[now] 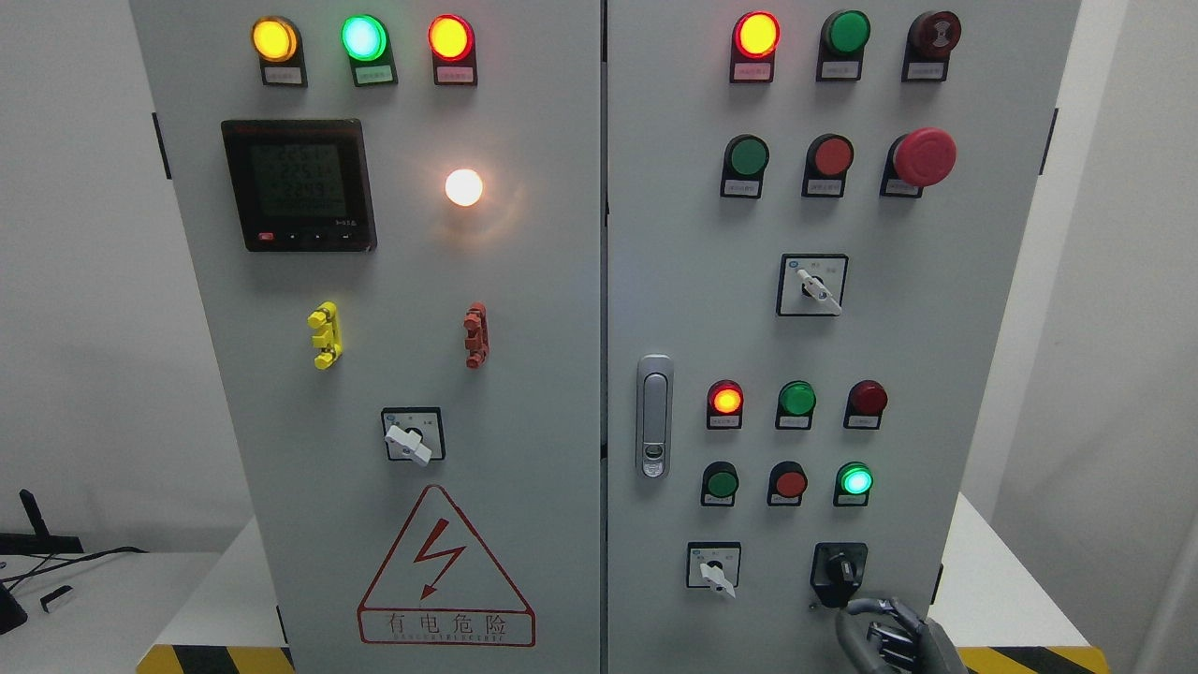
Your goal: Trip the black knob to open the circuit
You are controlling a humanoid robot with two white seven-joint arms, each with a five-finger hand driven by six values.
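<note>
Eyeing the black knob (840, 568) now, down at five o'clock on the right door of the cabinet (655, 187), handle upright. My right hand (889, 632) sits just below it at six o'clock, fingers curled, gripping nothing; whether a fingertip touches the knob's base, I can't tell. Left hand's out of shot. Risk as I see it: coming up off-centre, fingers could slip off the small handle, or stray toward the white switch (715, 569) at nine o'clock. Beyond: grey panel, lit lamps, white table (992, 580), pale walls.
</note>
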